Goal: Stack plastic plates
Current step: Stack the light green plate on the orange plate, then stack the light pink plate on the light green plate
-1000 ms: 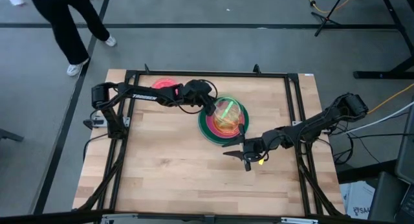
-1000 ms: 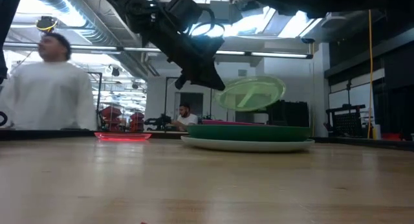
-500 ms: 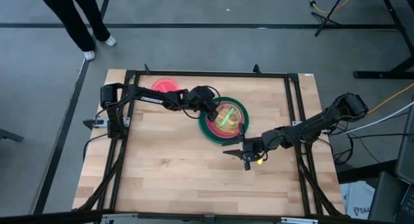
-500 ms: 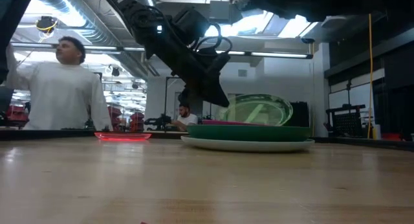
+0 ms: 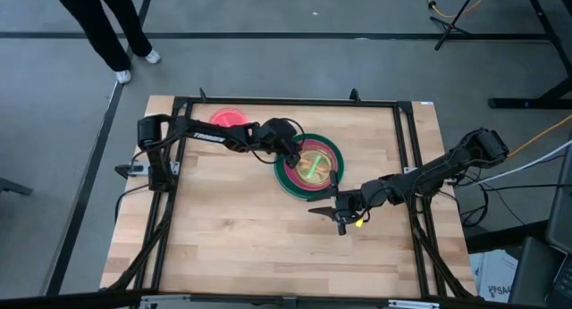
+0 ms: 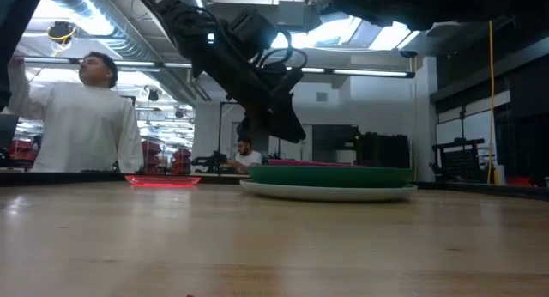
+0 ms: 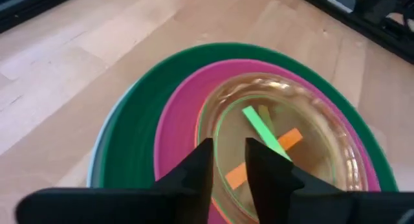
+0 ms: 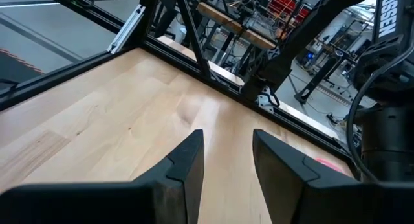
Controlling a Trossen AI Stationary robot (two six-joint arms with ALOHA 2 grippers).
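A stack of plastic plates (image 5: 308,166) sits mid-table: a pale bottom plate (image 6: 326,192), dark green (image 7: 139,117), magenta (image 7: 178,104), then translucent orange with a neon green plate (image 7: 284,153) flat on top. A pink-red plate (image 5: 230,118) lies alone near the far left corner, also low in the low view (image 6: 163,180). My left gripper (image 5: 290,153) hovers over the stack's left rim (image 6: 287,134), slightly open, touching nothing. My right gripper (image 5: 332,217) waits open just near of the stack, above bare wood (image 8: 226,159).
A black metal frame (image 5: 179,104) borders the tabletop. Bare wood stretches across the near half (image 5: 250,246). A person in white stands beyond the table (image 6: 77,117), with legs at the far left corner (image 5: 98,23).
The neon green plate, first held tilted above the stack under my left gripper, has come down and now lies flat on top. My left gripper moved a little toward the stack and lower. The person walked along the far side.
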